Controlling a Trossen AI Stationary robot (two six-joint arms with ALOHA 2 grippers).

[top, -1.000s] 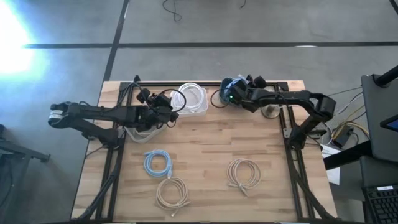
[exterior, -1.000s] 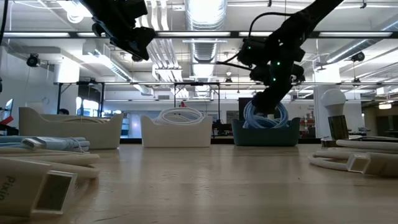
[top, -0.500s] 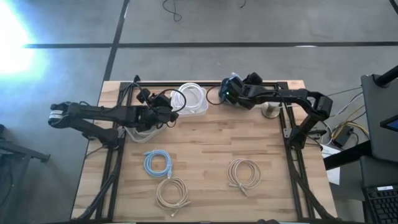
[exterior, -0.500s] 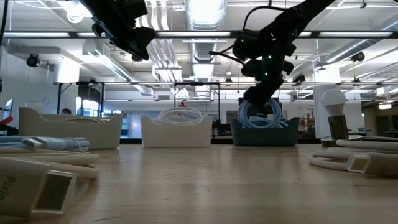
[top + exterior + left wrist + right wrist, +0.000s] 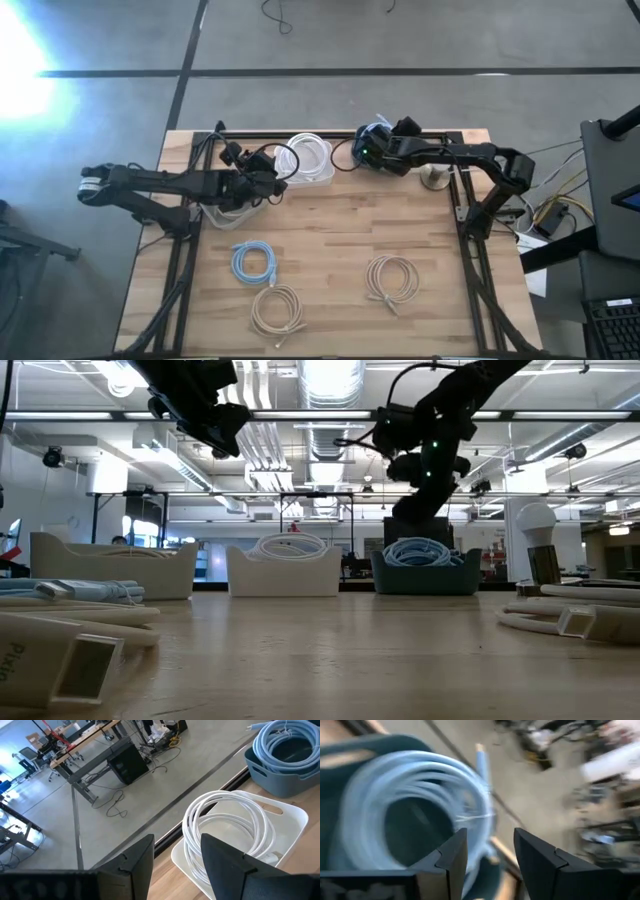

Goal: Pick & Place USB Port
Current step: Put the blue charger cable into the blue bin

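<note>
On the wooden desk (image 5: pixel 330 235) we see our right claw (image 5: pixel 368 148) spread empty above the blue bin (image 5: pixel 425 574), where the pale blue coiled cable (image 5: pixel 395 815) lies looped. Our left claw (image 5: pixel 268 172) waits spread beside the white bin (image 5: pixel 280 825).

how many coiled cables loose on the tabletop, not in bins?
3: a blue coil front-left, a beige coil just in front of it, and another beige coil front-right. More could hide under the arms.
</note>
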